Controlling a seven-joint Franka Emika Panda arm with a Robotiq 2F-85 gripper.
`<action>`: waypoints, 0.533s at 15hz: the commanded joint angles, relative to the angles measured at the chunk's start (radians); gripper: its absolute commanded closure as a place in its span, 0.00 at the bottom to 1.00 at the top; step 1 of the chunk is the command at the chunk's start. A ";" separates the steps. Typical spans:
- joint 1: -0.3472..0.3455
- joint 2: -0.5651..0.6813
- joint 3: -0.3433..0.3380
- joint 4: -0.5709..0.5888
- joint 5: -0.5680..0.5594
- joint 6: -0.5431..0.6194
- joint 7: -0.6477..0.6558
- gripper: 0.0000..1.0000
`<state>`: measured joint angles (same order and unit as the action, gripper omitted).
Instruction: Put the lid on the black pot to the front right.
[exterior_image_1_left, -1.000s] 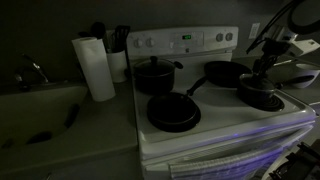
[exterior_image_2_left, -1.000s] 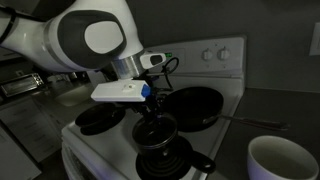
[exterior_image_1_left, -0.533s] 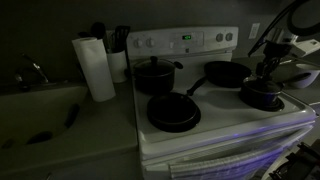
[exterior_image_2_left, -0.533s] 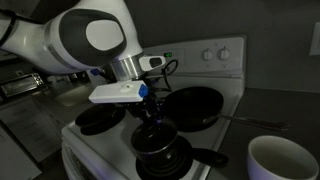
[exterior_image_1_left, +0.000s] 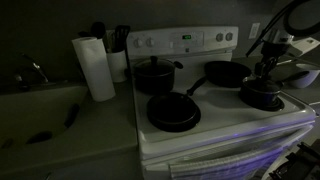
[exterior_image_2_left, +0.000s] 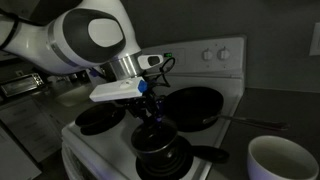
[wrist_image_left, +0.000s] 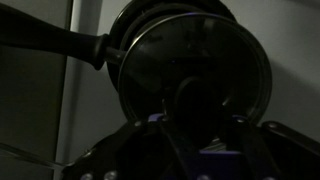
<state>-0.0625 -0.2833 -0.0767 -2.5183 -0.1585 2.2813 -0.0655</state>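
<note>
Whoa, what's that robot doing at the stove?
The robot arm's claw is down over the black pot at a front corner of the stove. It seems to pinch the knob of the lid, which lies right over the pot. It is too dark to tell whether the lid rests fully on it.

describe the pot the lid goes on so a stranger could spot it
Start at the white stove beside the paper towel roll. The black pot sits at its front corner farthest from that roll, under the gripper. It is low and straight-sided, unlike the wide frying pan and the taller lidded pot.
</note>
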 joint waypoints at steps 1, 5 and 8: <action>-0.005 0.066 0.013 0.044 -0.025 -0.041 -0.003 0.27; -0.006 0.073 0.014 0.069 -0.049 -0.068 0.000 0.01; -0.007 0.075 0.017 0.084 -0.068 -0.100 0.005 0.00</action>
<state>-0.0625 -0.2335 -0.0739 -2.4744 -0.1992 2.2326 -0.0653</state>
